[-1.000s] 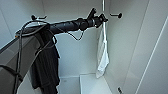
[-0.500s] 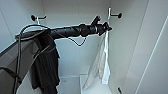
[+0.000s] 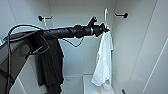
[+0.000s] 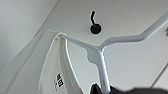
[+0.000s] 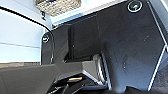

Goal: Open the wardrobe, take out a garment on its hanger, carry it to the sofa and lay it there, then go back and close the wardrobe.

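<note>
My left arm reaches from the left across the open wardrobe [image 3: 75,15], its white walls all around me. My left jaws [image 3: 106,29] sit at the neck of the hanger [image 3: 106,13] and are clenched on it — in the left wrist view the hanger's [image 4: 100,56] white stem runs straight down into the dark tips of my jaws, its two shoulders spreading out above.

The garment [image 3: 103,61], a white T-shirt, droops from the hanger just below my jaws, bunched and hanging long toward the wardrobe floor. In the left wrist view its cloth [image 4: 53,72] is draped over one shoulder of the hanger, a small printed label showing inside the collar.

The hanger's curved hook top stands upright, beside and apart from a black hook [image 3: 122,15] on the right wall. From the wrist I see a black hook [image 4: 95,26] on the white wall behind the hanger.

On the left side, a black T-shirt [image 3: 48,65] hangs below another black hook [image 3: 41,18], partly behind my arm.

My right jaws — I cannot tell their state; the right wrist view shows dark robot parts and a woven basket [image 5: 58,5] beyond.
</note>
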Controlling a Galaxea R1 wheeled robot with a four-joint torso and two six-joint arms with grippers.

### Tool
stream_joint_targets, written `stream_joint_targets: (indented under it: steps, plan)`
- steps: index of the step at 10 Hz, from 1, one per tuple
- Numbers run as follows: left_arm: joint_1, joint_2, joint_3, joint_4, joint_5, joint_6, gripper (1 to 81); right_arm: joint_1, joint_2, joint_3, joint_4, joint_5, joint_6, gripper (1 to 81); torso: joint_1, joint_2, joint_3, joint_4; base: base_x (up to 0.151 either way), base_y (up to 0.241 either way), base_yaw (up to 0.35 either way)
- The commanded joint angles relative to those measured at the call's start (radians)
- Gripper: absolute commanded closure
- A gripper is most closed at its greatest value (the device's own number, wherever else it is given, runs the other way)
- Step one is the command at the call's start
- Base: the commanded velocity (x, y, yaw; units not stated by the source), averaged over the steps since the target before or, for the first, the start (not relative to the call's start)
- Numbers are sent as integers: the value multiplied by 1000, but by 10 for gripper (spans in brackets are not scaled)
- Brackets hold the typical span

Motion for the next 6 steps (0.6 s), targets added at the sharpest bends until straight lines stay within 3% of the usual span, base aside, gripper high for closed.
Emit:
stream_joint_targets:
  steps: [1,6]
  plan:
    - [-180,-17,90,43,-30,22,811,37,0,5,2,-33,-2,10,0,0,0,0,0,0,0]
    - [-84,-1,218,63,-49,24,811,37,0,2,0,-15,-3,10,0,0,0,-2,0,0,0]
